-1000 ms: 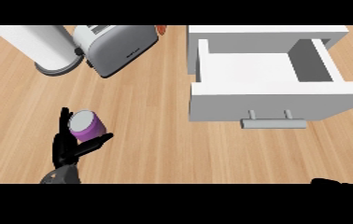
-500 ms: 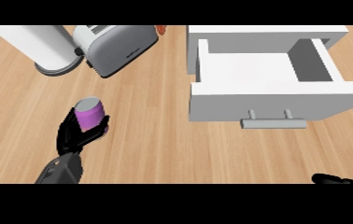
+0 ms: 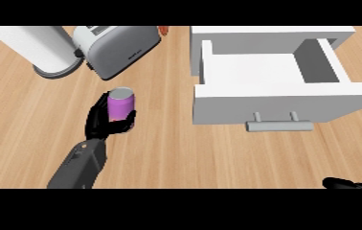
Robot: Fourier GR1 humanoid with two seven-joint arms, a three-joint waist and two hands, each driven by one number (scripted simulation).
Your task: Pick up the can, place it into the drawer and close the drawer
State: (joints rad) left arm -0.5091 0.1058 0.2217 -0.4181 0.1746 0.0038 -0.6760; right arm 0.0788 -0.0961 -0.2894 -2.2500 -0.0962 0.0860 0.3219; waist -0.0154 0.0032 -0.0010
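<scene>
Kitchen bench (image 3: 176,147), seen steeply from above. Left hand (image 3: 105,123) wrapped round the purple can (image 3: 120,107), fingers and thumb curled about its lower half, silver top tilted slightly up and away. Can held left of centre, seemingly just off the wood, though contact with the bench cannot be ruled out from this angle. Well apart to the right: the white drawer (image 3: 272,87), pulled fully open, bare inside, grey handle (image 3: 279,125) facing the near edge. Open and waiting, by the look of it, so that the can may go straight in from above without a second hand clearing the way.

Right hand (image 3: 342,182) barely visible at the lower right corner, only a dark sliver; whether spread or closed, cannot tell. Parked low and out of the carrying path, apparently.

Behind the can, a grey toaster (image 3: 120,49) and a white paper towel roll (image 3: 44,49) along the far left, near enough that a carry to the right looks the cleaner route. Grip low on the can, likely leaving the top free of the drawer's front wall on the way over.

Task judged about a third done: can in hand, carry, release and push on the handle all ahead.
</scene>
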